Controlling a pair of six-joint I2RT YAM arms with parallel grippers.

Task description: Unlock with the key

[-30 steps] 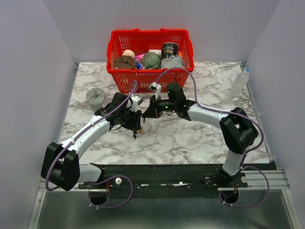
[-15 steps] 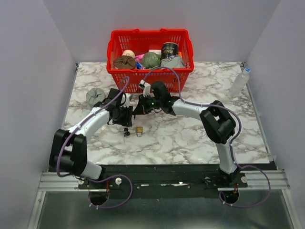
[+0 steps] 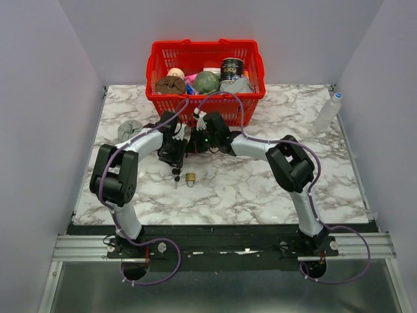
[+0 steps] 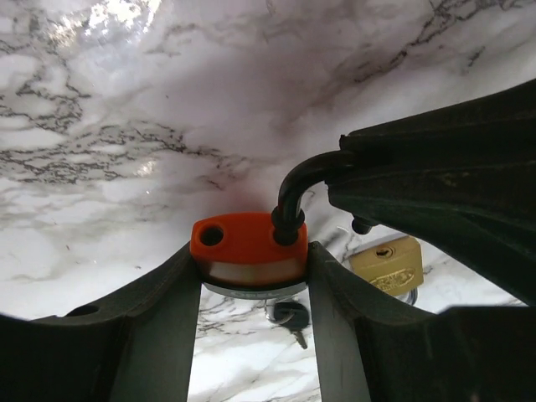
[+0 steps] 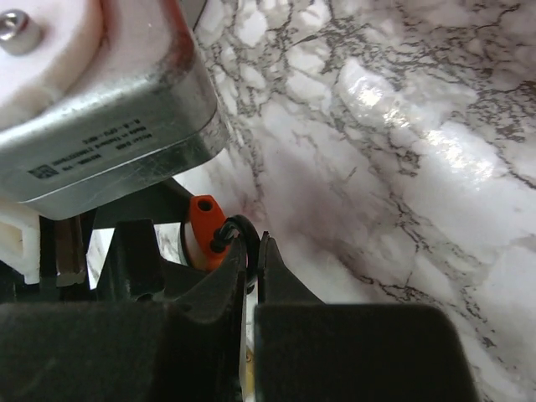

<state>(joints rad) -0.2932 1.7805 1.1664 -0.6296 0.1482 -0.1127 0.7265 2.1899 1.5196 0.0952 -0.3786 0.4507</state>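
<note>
One orange padlock [image 4: 243, 244], grasped by left hand [image 4: 251, 266]; right hand [image 5: 254, 253]'s grip on shackle [image 4: 289, 197] unclear.

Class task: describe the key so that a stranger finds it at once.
Start at the red basket and come forward across the marble table, to the orange padlock held above it. The key hangs from the orange padlock: tiny, black-headed, with a thin metal blade.

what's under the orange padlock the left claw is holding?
Below the orange padlock in the left claw: the key, hanging from it, and a small brass padlock on the marble table. The orange padlock's underside is hidden.
</note>
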